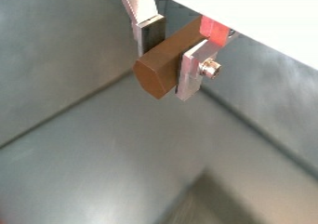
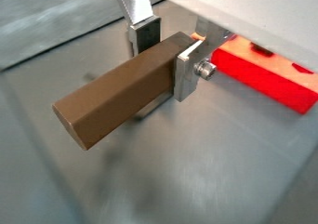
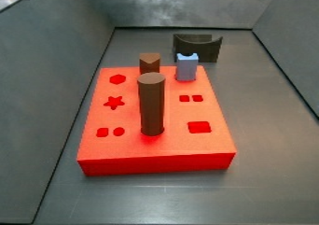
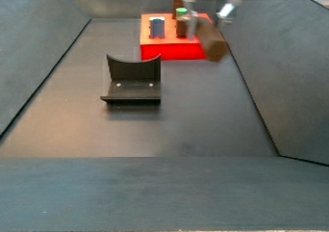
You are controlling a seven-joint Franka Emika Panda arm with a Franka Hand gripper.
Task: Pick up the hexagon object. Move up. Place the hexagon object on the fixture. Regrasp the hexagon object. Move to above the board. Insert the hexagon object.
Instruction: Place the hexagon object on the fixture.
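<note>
Hexagon object (image 2: 118, 102) clamped between gripper (image 2: 165, 53) fingers, raised clear of floor beside board (image 2: 263, 74) — pickup apparently done; fixture (image 4: 131, 80) placement, regrasp, insertion left.

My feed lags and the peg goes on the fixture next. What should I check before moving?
1. Peg gripped: ok. The end effector is shut on the peg, which lies level.
2. Peg off the floor: ok in both wrist views.
3. Fixture notch free: ok.
4. End effector above the fixture: not ok. It hangs beside the board.
5. Grip centred on the peg: not ok. It is nearer one end.
</note>
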